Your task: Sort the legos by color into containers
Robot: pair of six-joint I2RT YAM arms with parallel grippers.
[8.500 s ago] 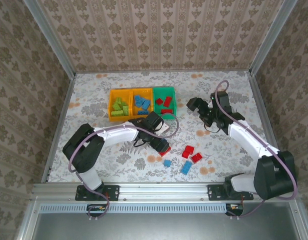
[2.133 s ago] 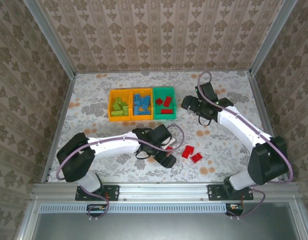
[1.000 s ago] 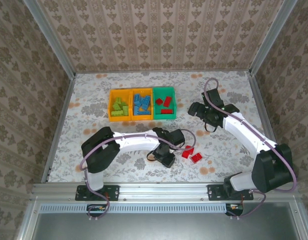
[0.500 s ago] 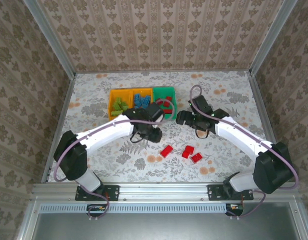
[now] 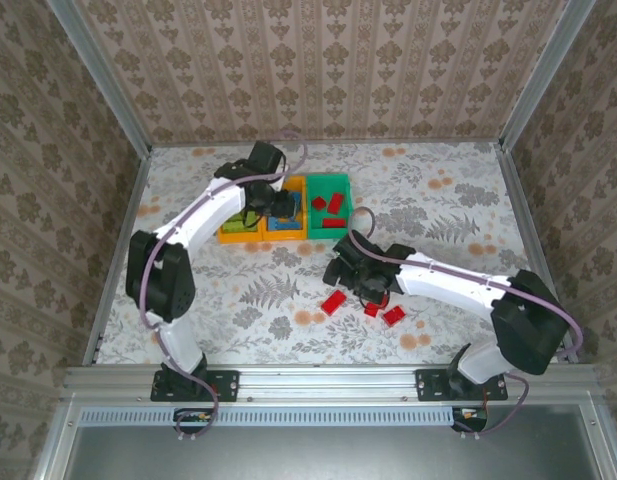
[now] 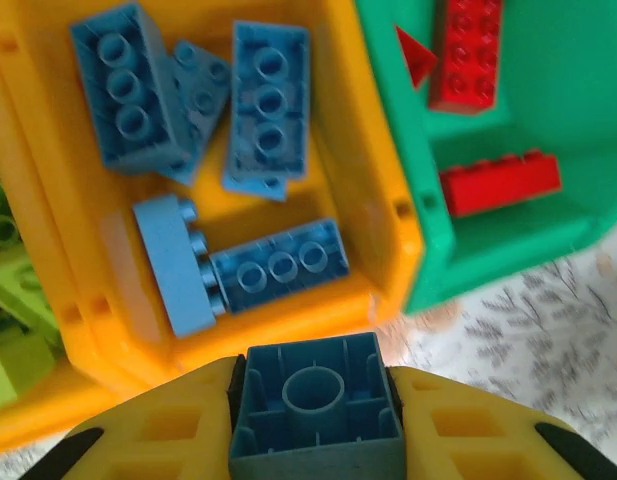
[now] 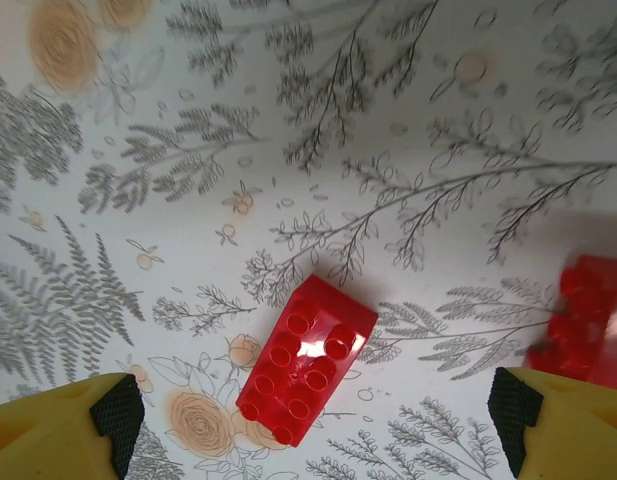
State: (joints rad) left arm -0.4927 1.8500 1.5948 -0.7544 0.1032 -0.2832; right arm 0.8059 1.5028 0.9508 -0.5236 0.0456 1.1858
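Observation:
My left gripper [image 6: 316, 425] is shut on a blue lego [image 6: 316, 405], seen from its hollow underside. It hangs over the near edge of the middle orange container [image 6: 388, 250], which holds several blue legos [image 6: 278, 270]. In the top view that gripper [image 5: 274, 206] is above the row of containers. My right gripper [image 7: 315, 408] is open, its fingers wide on either side of a red lego [image 7: 306, 360] lying on the table. The top view shows it [image 5: 350, 272] just above that red lego [image 5: 333, 301].
The green container [image 5: 328, 182] holds red legos [image 6: 473, 50]. The left orange container [image 5: 224, 236] holds lime legos [image 6: 3, 290]. Two more red legos [image 5: 373, 308] [image 5: 394, 316] lie on the table right of the right gripper; one [image 7: 588, 320] shows at the right wrist view's edge.
My left arm has carried the blue lego from the front of the table back to the containers. My right arm has swung left and toward the front of the table to sit over the red lego.

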